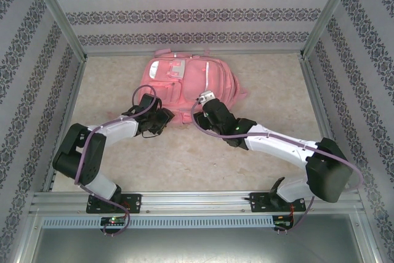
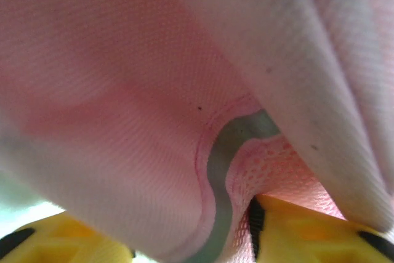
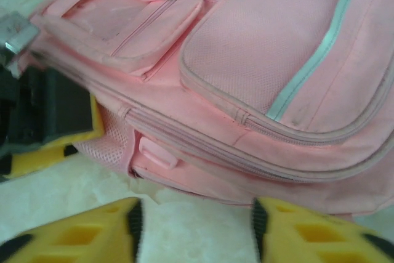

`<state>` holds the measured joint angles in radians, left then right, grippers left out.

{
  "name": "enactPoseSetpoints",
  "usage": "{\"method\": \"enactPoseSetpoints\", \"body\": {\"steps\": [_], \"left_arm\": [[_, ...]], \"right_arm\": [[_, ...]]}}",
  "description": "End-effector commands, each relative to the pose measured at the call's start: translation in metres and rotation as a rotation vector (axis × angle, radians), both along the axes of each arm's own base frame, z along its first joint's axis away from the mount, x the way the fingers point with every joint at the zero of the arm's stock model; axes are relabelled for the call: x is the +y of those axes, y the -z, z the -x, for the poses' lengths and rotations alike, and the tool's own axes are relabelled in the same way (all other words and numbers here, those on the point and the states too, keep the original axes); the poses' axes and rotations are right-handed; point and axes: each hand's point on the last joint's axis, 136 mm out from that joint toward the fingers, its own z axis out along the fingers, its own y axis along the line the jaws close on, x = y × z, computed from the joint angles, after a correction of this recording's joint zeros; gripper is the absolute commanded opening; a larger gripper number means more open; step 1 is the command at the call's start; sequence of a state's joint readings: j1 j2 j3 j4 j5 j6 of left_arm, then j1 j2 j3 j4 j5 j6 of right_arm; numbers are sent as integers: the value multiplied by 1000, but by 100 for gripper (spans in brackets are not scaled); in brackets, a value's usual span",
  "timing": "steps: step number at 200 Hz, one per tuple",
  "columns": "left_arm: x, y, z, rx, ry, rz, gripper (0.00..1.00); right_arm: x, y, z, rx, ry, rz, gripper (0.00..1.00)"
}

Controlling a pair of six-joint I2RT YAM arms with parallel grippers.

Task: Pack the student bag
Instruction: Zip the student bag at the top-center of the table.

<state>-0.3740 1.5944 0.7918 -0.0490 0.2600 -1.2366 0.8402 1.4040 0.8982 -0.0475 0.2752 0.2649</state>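
Lying flat on the far half of the table (image 1: 258, 152), front pockets up, the student bag (image 1: 191, 84) has both arms reaching to its near edge. From above, the left fingers (image 1: 163, 115) sit at the bag's near left corner. The right fingers (image 1: 206, 100) sit at the middle of the same near edge, a little onto the pink fabric.

At the left wrist, the student bag (image 2: 123, 90) hangs right over the lens. The left fingers (image 2: 61, 244) are about half open and closing. A fold of fabric edged with grey piping (image 2: 218, 170) and a patch of mesh side pocket (image 2: 271, 164) drop into the gap between them. The fabric touches the inner face of the right-hand finger, but nothing is pinched.

At the right wrist, the right fingers (image 3: 320, 235) are also about half open, holding nothing. Bare table (image 3: 74, 195) shows between them, and the student bag (image 3: 277, 90) rises just beyond their tips. Its lower seam lies close above the right-hand finger.

This view also shows the pale stripe (image 3: 314, 66) curving across the large front pocket and a small zip pocket (image 3: 123, 20) further back. One of the left fingers (image 3: 52, 149), yellow under its black housing, rests against the mesh side pocket (image 3: 111, 143) at the bag's left side.
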Motion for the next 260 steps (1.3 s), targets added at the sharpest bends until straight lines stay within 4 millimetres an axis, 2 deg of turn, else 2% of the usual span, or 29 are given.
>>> {"method": "enactPoseSetpoints", "body": {"steps": [1, 23, 38, 64, 95, 138, 185, 231, 247, 260], "left_arm": [[-3, -2, -18, -57, -6, -30, 33], [-3, -12, -25, -79, 0, -47, 7], [0, -21, -27, -85, 9, -76, 0], [-1, -41, -33, -111, 27, -91, 0], [-6, -51, -34, -106, 46, -79, 0], [-7, -47, -32, -89, 50, -77, 0], [-7, -45, -29, -74, 54, -77, 0], [-8, -42, -29, -60, 55, -72, 0], [-10, -40, -28, -53, 58, -66, 0], [-10, -40, -28, -52, 59, -66, 0]], "right_arm": [[0, 8, -3, 16, 40, -4, 43], [3, 24, 2, 99, 35, 25, 42], [12, 39, 10, 146, -22, 24, 42], [29, 58, 18, 157, -97, 9, 42], [42, 78, 9, 154, -96, 64, 37], [54, 103, -10, 140, -58, 108, 36], [67, 127, -21, 147, -58, 124, 35], [76, 134, -34, 129, -37, 136, 35], [78, 133, -39, 121, -27, 136, 27], [79, 132, -40, 119, -22, 131, 10]]}}
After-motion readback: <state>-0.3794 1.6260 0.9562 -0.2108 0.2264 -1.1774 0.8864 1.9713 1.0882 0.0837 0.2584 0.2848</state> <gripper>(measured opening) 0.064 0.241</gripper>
